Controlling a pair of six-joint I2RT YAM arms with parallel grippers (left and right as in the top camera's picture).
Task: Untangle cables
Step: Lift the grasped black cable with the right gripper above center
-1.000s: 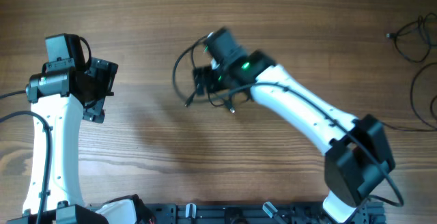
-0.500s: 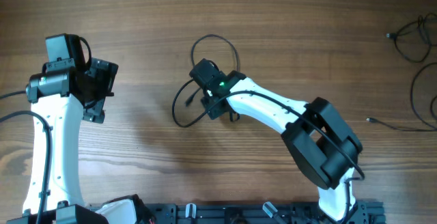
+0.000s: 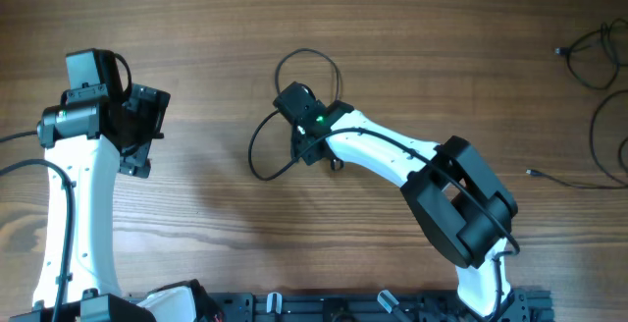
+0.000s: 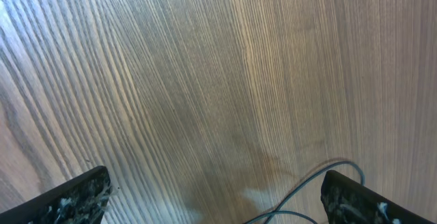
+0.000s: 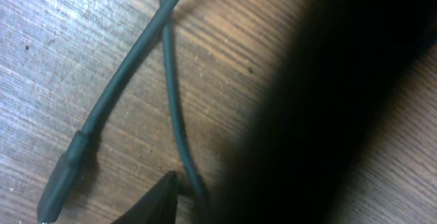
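Note:
A thin black cable (image 3: 263, 157) lies at the table's middle in one loose loop above my right gripper (image 3: 306, 137). In the right wrist view two strands cross (image 5: 164, 27) and a plug end (image 5: 65, 175) lies at lower left. One strand runs down between my right gripper's (image 5: 198, 191) left fingertip (image 5: 164, 195) and a dark blur that hides the other jaw. The jaws stand narrow around that strand. More cables (image 3: 594, 57) lie at the far right. My left gripper (image 3: 137, 131) hangs open over bare wood, fingers (image 4: 75, 198) wide apart.
A loose plug end (image 3: 531, 173) and a big cable loop (image 3: 601, 135) lie by the right edge. A thin wire (image 4: 307, 183) curves past the left gripper's right finger (image 4: 362, 200). The arm bases stand at the front edge.
My right arm has swung round and lowered its gripper onto the middle cable, and its jaws have narrowed around a strand. The cable's loop has come into view. The left arm has not moved.

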